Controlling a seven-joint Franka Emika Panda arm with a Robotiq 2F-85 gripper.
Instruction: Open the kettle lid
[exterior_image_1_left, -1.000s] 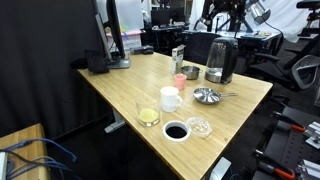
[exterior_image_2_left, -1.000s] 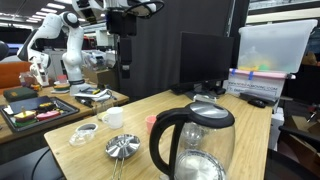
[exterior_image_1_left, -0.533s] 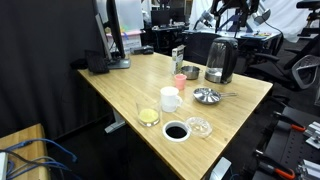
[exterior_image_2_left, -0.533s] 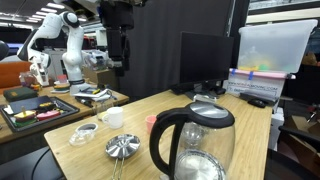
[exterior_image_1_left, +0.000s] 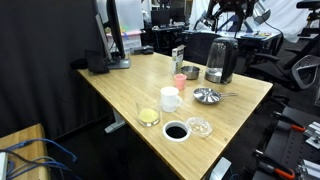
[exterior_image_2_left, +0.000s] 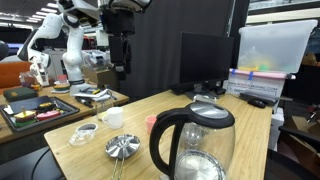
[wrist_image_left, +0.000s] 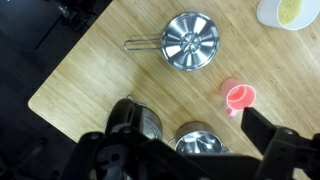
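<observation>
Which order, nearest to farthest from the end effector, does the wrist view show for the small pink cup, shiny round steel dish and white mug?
1. Small pink cup, right of centre.
2. Shiny round steel dish, upper middle.
3. White mug, top right corner.

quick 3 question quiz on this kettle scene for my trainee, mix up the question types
1. True or false: the pincer is touching the kettle lid.
2. What colour is the small cup near the kettle in the wrist view? A pink, B blue, C green.
3. Fill in: the pincer's fingers stand ___ (open or shut).

Key: 1 false, the pincer hangs off to the side of the kettle lid, apart from it. 2 A. 3 open.
</observation>
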